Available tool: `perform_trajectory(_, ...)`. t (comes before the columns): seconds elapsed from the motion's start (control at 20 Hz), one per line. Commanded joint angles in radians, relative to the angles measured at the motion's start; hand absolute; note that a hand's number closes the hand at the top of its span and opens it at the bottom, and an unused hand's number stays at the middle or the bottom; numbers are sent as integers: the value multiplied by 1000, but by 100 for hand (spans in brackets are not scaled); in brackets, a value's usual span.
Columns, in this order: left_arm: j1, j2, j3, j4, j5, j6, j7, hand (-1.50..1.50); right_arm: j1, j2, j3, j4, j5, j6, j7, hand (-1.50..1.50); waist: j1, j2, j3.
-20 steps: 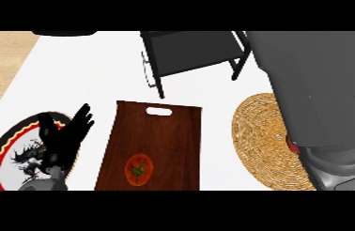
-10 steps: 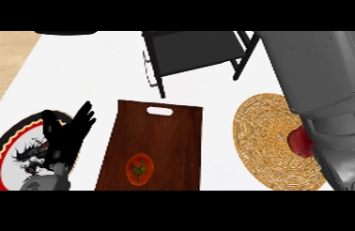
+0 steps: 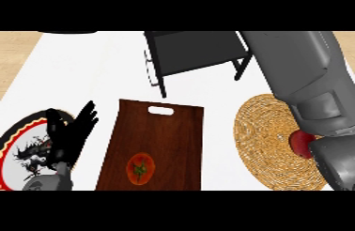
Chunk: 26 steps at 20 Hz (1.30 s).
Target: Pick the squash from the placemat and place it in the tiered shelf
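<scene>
At about eight o'clock in my head view I see a round plate (image 3: 21,148) with a red and black rim and a dark painted pattern, lying on the white counter (image 3: 83,70) and partly cut by the left edge. My left hand (image 3: 68,138) shows over the plate's right side, fingers straight and spread, pointing up toward one o'clock, holding nothing. Just right of it, near six o'clock, lies a dark wooden cutting board (image 3: 156,141) with a slot handle at its far end, and a tomato (image 3: 141,166) with a green stem sits on the board's near half. At twelve o'clock stands the black tiered shelf (image 3: 194,51), its dark top tilted in the view and its thin legs reaching down toward the board. At about four o'clock lies the round woven placemat (image 3: 267,136), and on its right part I make out the squash (image 3: 302,143), a red rounded thing mostly hidden. My grey right forearm (image 3: 305,80) comes down from the upper right across the placemat and covers the squash's right side; the right hand itself is hidden behind the arm, so I cannot tell whether it is spread or curled.
</scene>
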Motion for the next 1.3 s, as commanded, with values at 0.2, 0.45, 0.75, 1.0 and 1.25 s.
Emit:
perform_trajectory(0.2, 44, -15, -19, -49, -7, -11, -7, 0, -45, 15, -35, 171, 18, -106, -135, 150, 13, 3, -1)
perform_trajectory(0.45, 27, 20, 20, -50, 19, -31, 34, 0, -40, -31, -47, 205, 13, -67, -218, 150, 0, -1, -1)
perform_trajectory(0.75, 15, 12, 33, -16, 18, -25, 33, 0, -97, -5, -24, 229, 43, -34, -170, 150, -10, -4, -1)
perform_trajectory(1.0, -34, 32, 47, 52, 13, -52, -15, 0, -101, -37, -202, 241, -97, -172, -140, -150, -4, 4, -1)
perform_trajectory(1.25, 9, -32, -4, -31, -17, 11, 31, 0, -84, -1, -285, 220, -185, -226, -168, -150, -3, -2, 0)
